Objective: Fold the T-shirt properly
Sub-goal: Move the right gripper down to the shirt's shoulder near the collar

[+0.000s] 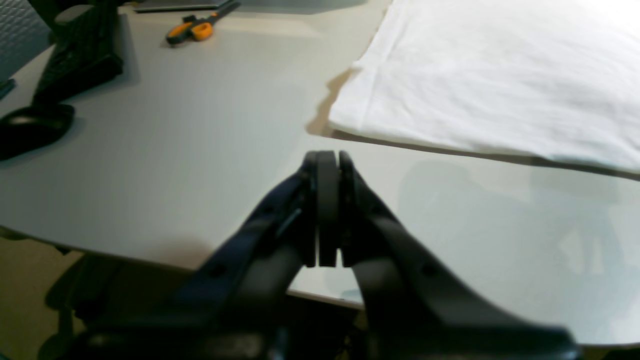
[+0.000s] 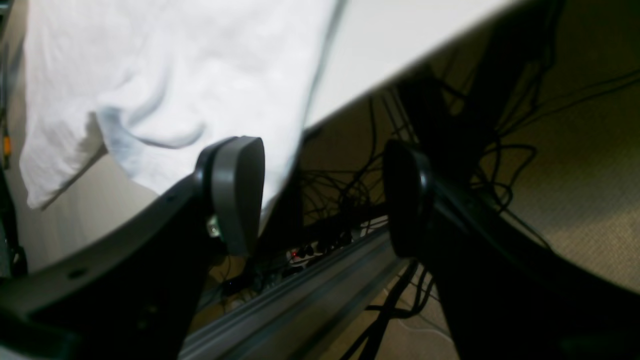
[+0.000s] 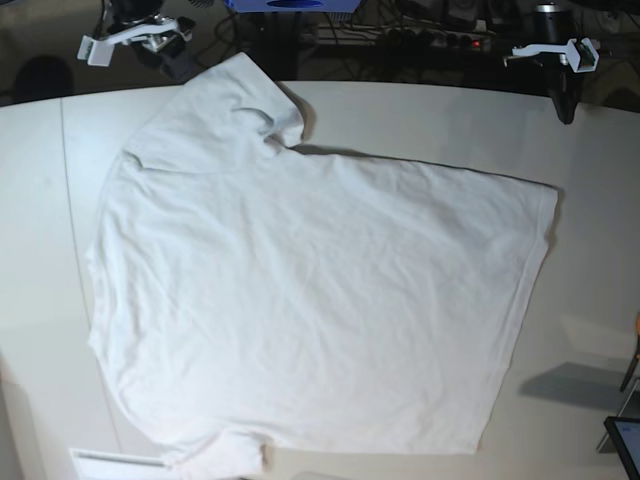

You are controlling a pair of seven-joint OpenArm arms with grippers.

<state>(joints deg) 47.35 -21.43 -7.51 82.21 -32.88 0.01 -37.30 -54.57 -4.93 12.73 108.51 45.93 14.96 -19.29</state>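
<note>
The white T-shirt (image 3: 310,290) lies spread flat on the white table (image 3: 590,200), with one sleeve (image 3: 250,100) at the far edge and the other (image 3: 215,455) at the near edge. My left gripper (image 1: 327,160) is shut and empty, hovering over bare table just short of the shirt's hemmed corner (image 1: 350,107). My right gripper (image 2: 322,195) is open and empty, out past the table's edge, with one finger (image 2: 237,190) in front of the sleeve (image 2: 175,75) that hangs a little over that edge. Both arms sit at the far edge in the base view, the right (image 3: 130,35) and the left (image 3: 560,55).
Orange-handled scissors (image 1: 192,29), a black keyboard (image 1: 80,55) and a black mouse (image 1: 30,127) lie on the table beyond the shirt's hem. Cables (image 2: 350,190) and a metal rail (image 2: 300,300) run below the table edge. A dark device corner (image 3: 625,440) shows at the right.
</note>
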